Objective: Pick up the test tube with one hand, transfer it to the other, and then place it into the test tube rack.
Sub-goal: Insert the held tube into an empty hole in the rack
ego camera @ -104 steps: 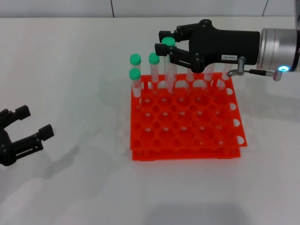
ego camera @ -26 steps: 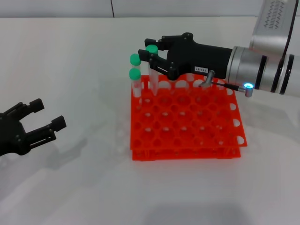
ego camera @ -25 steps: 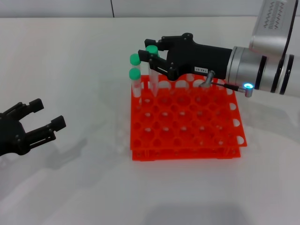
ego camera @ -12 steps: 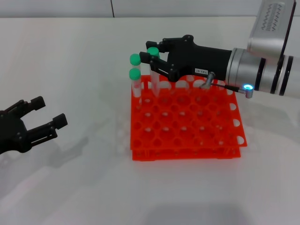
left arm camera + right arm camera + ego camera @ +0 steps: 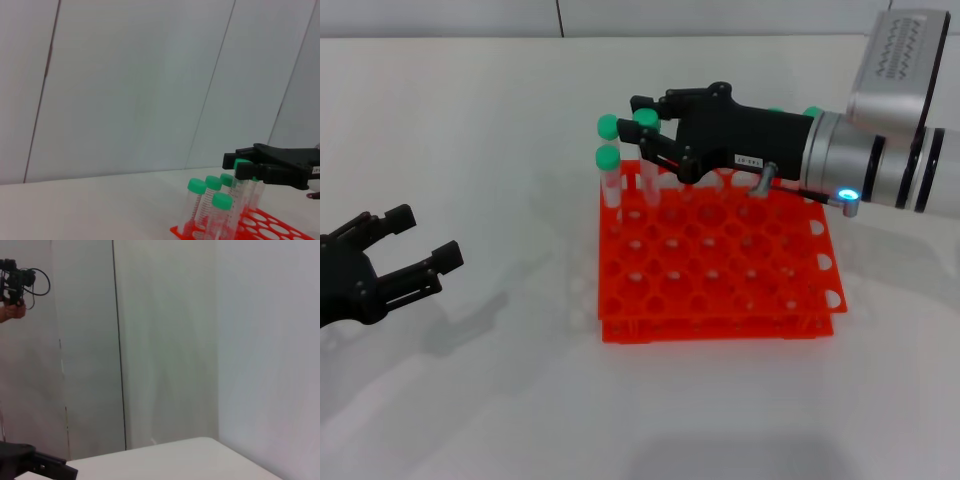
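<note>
Your right gripper [image 5: 642, 128], fingers pinching the green-capped test tube [image 5: 646, 150], lowered it into the orange rack's [image 5: 720, 270] second row from the back; left gripper [image 5: 405, 250] waited, fingers spread.

Test tube [image 5: 647, 160]: slim, clear, green screw cap, upright in second row from back of rack, near rack's back-left corner, between fingers of right gripper [image 5: 642, 128] at cap height; grip contact unclear. Rack [image 5: 720, 260]: bright orange-red, square, two-tiered, grid of round holes, flat on white surface [image 5: 500, 400]. Left gripper [image 5: 415, 245]: black, fingers spread, empty, well apart from rack.
</note>
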Robot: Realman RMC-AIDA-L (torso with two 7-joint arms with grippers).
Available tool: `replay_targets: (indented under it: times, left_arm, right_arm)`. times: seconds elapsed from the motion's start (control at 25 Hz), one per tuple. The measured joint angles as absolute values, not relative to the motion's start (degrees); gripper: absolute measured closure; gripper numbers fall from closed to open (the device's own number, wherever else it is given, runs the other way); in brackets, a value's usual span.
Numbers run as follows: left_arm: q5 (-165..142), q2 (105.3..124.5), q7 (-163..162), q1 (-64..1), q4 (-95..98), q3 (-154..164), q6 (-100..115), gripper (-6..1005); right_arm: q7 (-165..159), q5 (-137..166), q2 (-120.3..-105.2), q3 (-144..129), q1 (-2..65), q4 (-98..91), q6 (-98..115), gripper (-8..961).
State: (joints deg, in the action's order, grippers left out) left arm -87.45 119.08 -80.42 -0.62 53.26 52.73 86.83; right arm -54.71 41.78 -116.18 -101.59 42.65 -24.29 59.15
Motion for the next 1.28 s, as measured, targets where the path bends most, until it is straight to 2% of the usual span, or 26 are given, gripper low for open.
replay_targets:
  times: [1.28]
  left_arm:
    - [-88.1, 119.08, -80.4, -0.7, 53.0, 52.7, 86.8, 106]
  right_arm:
    - [-52.1, 35.6, -116.18, -108.3, 42.0, -24.4, 56.3, 689]
